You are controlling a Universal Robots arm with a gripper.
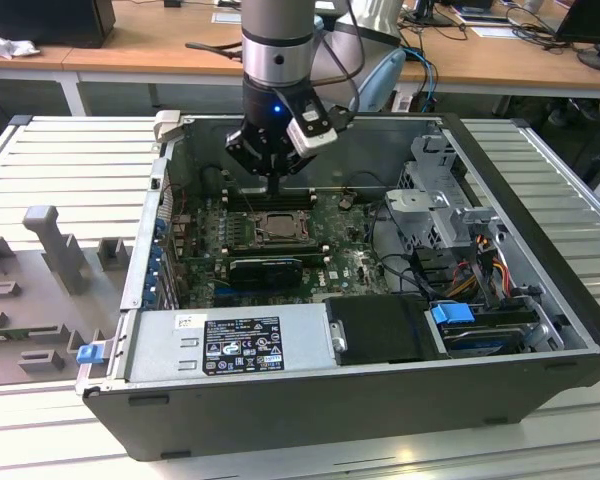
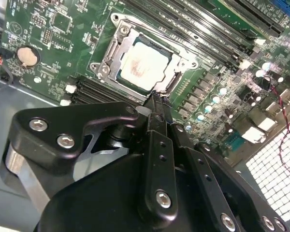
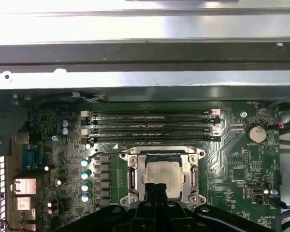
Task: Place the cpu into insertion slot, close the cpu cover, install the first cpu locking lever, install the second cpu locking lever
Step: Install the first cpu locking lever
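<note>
The cpu (image 3: 164,173), a pale silvery square chip, lies flat in the insertion slot (image 3: 131,197) on the green board. The cpu cover (image 3: 135,169), a thin metal frame, lies down around it, and the chip's top (image 2: 144,65) shows through the cover's window. A thin wire lever (image 3: 111,153) runs along the socket's side nearest the memory slots. My gripper (image 1: 280,188) hangs well above the socket, its black fingers pressed together and holding nothing. Its tip (image 2: 157,99) is clear of the cover (image 2: 113,50).
Long black memory slots (image 3: 150,125) lie beside the socket. A black card (image 1: 265,268) sits on the near side. The open case holds a drive cage (image 1: 440,200), loose cables (image 1: 470,260) and a power supply (image 1: 230,345). A coin battery (image 3: 255,134) is on the board.
</note>
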